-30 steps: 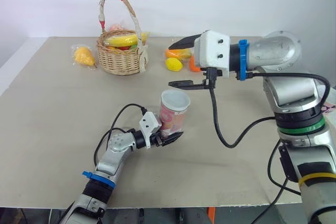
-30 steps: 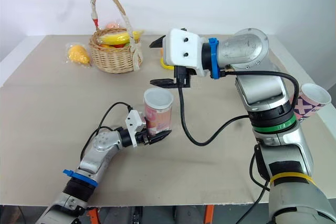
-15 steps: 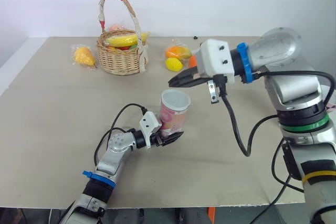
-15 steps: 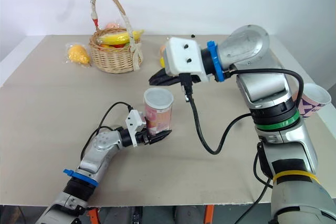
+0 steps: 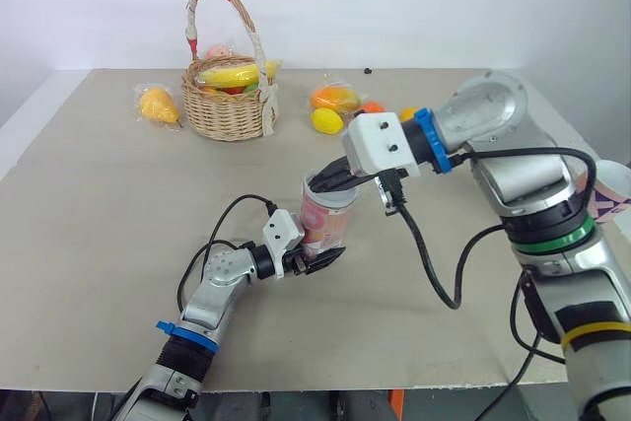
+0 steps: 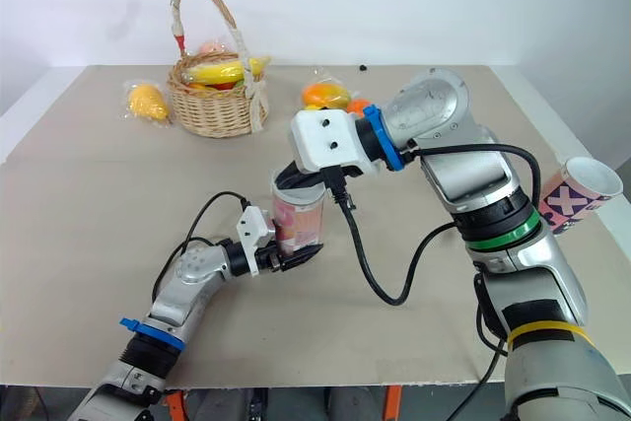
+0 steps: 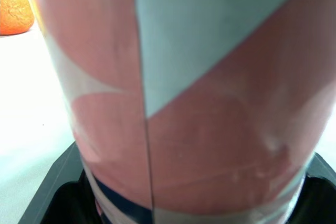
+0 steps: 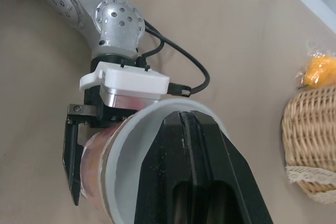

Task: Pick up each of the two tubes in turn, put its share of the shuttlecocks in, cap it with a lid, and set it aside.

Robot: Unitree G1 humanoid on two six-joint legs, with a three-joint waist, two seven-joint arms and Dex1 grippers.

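A pink and pale patterned tube (image 5: 321,226) stands upright on the table, its top closed by a pale lid. My left gripper (image 5: 314,249) is shut on its lower part, and the tube's wall (image 7: 210,103) is close up between the fingers in the left wrist view. My right gripper (image 5: 321,182) is shut, with its fingertips on the tube's lid. The right wrist view shows the two black fingers (image 8: 173,182) pressed together over the pale lid (image 8: 118,148). What lies inside the tube is hidden. A second patterned tube (image 6: 582,189) lies tilted at the far right edge.
A wicker basket (image 5: 227,105) with fruit stands at the back left, with a bagged yellow fruit (image 5: 158,105) beside it. Orange and yellow fruits (image 5: 330,110) lie behind the right arm. A black cable (image 5: 424,253) hangs from the right wrist.
My right gripper has gone from open to shut and has come down from above the tube until its tips are on the lid. The left gripper and the tube have stayed put.
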